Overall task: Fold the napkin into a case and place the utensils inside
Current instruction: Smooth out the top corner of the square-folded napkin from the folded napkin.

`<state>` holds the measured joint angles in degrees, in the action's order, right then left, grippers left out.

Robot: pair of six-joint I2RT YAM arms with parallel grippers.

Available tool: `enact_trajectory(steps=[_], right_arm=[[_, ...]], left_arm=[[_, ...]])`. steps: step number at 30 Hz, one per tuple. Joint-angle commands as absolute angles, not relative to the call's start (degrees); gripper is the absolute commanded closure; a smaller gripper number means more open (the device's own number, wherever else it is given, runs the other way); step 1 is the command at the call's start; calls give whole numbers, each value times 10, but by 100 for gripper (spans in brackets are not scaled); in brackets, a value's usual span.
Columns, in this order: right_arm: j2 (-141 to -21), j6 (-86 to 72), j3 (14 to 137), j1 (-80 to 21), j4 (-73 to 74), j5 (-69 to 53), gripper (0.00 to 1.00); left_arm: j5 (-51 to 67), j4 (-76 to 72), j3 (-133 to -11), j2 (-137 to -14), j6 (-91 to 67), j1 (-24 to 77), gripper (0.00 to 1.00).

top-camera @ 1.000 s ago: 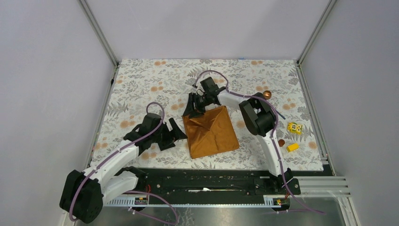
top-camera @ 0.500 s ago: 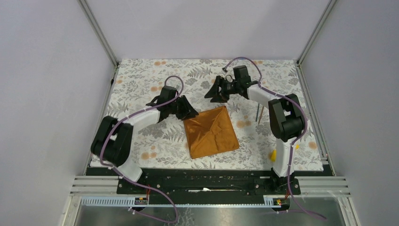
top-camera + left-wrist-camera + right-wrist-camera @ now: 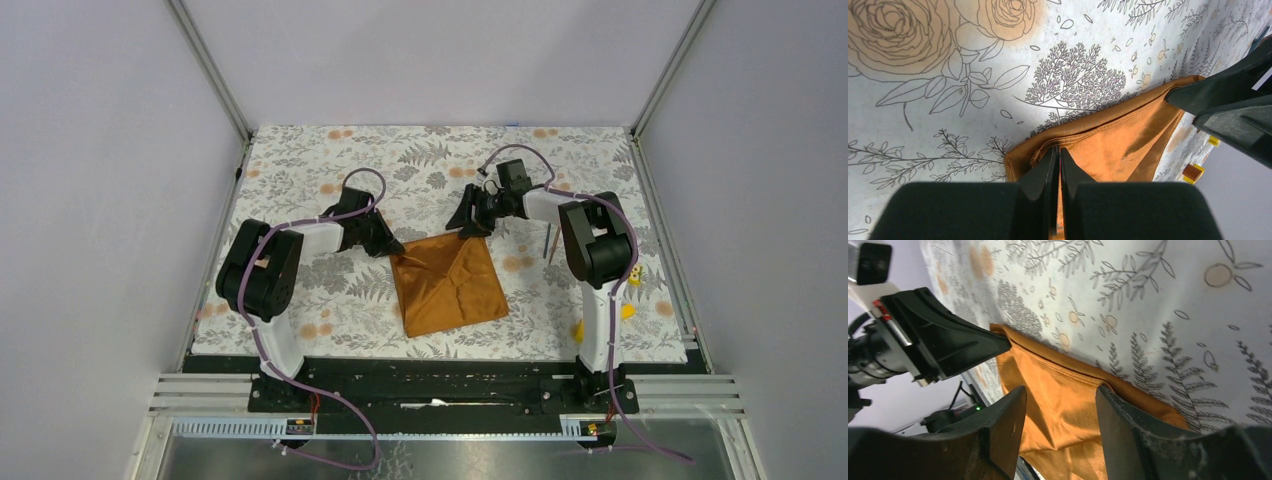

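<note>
The napkin point(image 3: 447, 285) lies on the table as a creased orange-brown square, not as a case. My left gripper point(image 3: 392, 248) is at its far left corner; in the left wrist view the left gripper point(image 3: 1058, 150) is shut on the napkin's point(image 3: 1118, 137) hem. My right gripper point(image 3: 468, 224) hangs over the far right corner. In the right wrist view the right gripper point(image 3: 1060, 392) is open, with the napkin point(image 3: 1058, 410) lying between its fingers, not pinched. Two slim utensils, one dark and one brown, show beside the right arm.
A flowered tablecloth point(image 3: 300, 170) covers the table inside grey walls. Small yellow blocks point(image 3: 578, 328) lie near the right arm's base, one of these yellow blocks point(image 3: 1214, 141) also showing in the left wrist view. My left gripper's body point(image 3: 948, 340) shows in the right wrist view.
The left arm swung from the near left up to the napkin's far left corner and shut on it. The right gripper left that corner, moved right, then lowered to the far right corner.
</note>
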<state>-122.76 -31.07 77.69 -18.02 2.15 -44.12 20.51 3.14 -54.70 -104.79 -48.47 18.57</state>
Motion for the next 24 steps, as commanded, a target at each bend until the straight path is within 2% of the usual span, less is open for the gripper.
enact_trajectory(steps=[1, 5, 8, 13, 19, 24], right_arm=[[-1187, -275, 793, -201, 66, -411, 37], [-1075, -307, 753, -251, 56, -384, 24], [-1043, -349, 697, -310, 14, -411, 20], [-1036, -503, 543, -389, -243, -461, 21], [-1068, -551, 491, -417, -342, -465, 31], [-1092, -558, 476, -440, -365, -466, 33]], left_arm=[[177, 22, -531, -1050, -472, 186, 93], [169, 19, -516, -1046, -475, 186, 96], [163, 13, -502, -1036, -480, 186, 99], [152, 3, -481, -1020, -486, 183, 100], [149, 2, -468, -1019, -494, 182, 100], [138, -14, -462, -1015, -496, 182, 100]])
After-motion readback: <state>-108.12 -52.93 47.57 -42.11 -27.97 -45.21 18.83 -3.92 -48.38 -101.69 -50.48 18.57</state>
